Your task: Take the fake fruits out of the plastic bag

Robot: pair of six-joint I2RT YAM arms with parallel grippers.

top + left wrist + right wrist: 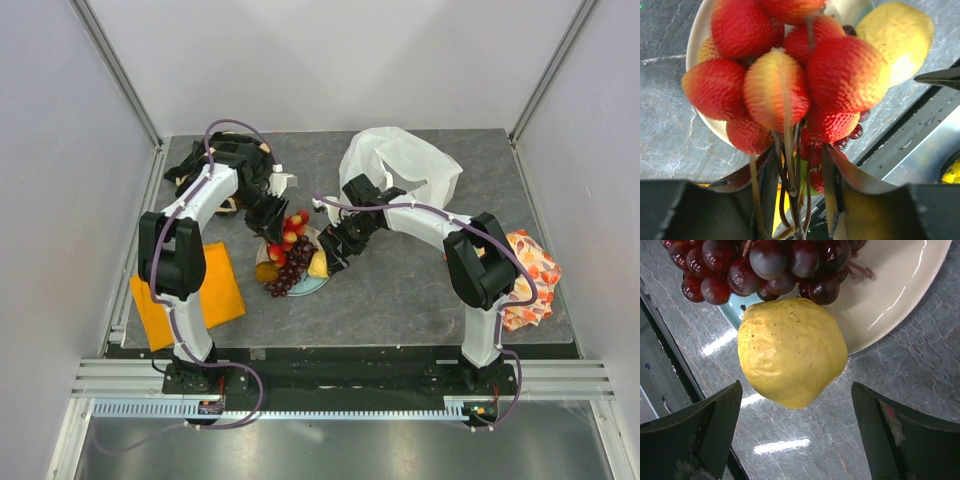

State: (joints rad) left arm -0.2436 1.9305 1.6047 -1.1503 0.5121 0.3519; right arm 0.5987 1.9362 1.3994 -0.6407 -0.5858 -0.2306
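Note:
A plate [312, 287] holds the red berry cluster [293, 228], dark grape bunch [290, 268], brown piece [266, 271] and yellow lemon [319, 264]. The white plastic bag [400, 165] lies crumpled behind it. My left gripper [268, 216] is at the plate's far edge. In the left wrist view the jaws [797, 150] stand a narrow gap apart, with the berry cluster [775, 75] stems loose between them. My right gripper [335, 252] is open and empty just right of the lemon [790, 350], which rests on the plate's rim [890, 295] beside the grapes [760, 265]. I see no citrus slice.
A black bag [215, 160] lies at the back left under the left arm. A plain orange cloth [195, 290] lies at the front left. A fruit-patterned cloth [525, 275] lies at the right edge. Frame posts and walls enclose the grey table [400, 290].

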